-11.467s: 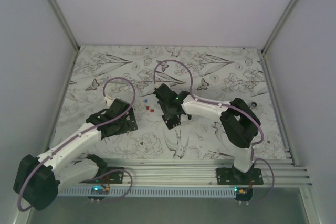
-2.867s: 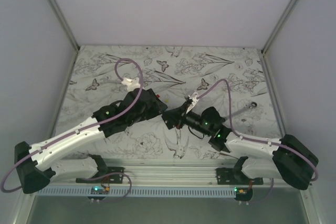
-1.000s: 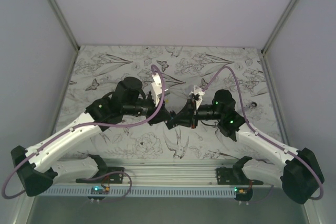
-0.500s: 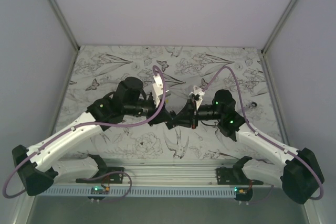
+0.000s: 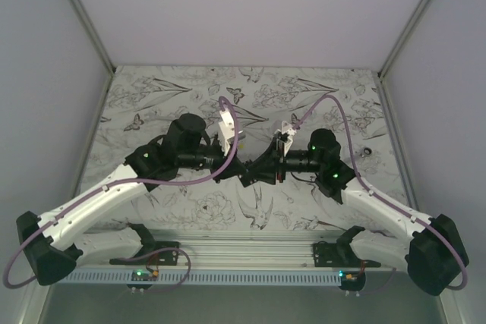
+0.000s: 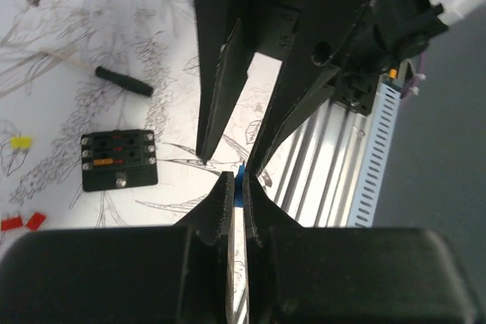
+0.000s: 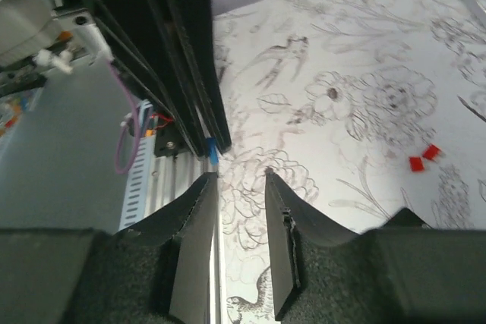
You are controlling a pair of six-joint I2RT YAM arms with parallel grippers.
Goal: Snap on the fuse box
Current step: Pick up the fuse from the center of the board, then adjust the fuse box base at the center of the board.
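Note:
The fuse box [image 6: 119,159] lies flat on the patterned table in the left wrist view, black, with small red and orange fuses in its slots. The arms cover it in the top view. Both grippers meet tip to tip above the table's middle. My left gripper [image 6: 237,184] [image 5: 237,172] is shut on a tiny blue fuse [image 6: 240,178] [image 7: 212,151]. My right gripper [image 7: 239,178] [image 5: 255,174] faces it with its jaws apart on either side of the left fingertips, and nothing is pinched between them.
A thin black-handled tool [image 6: 121,81] lies beyond the fuse box. Loose fuses lie on the table: a yellow fuse [image 6: 21,143] and red fuses [image 6: 21,222] [image 7: 423,158]. A small metal part [image 5: 367,152] sits at the right. The aluminium rail [image 5: 250,246] runs along the near edge.
My right gripper's jaws have spread apart while the left gripper has closed on the blue fuse. Both arms have risen and turned to meet, tips together.

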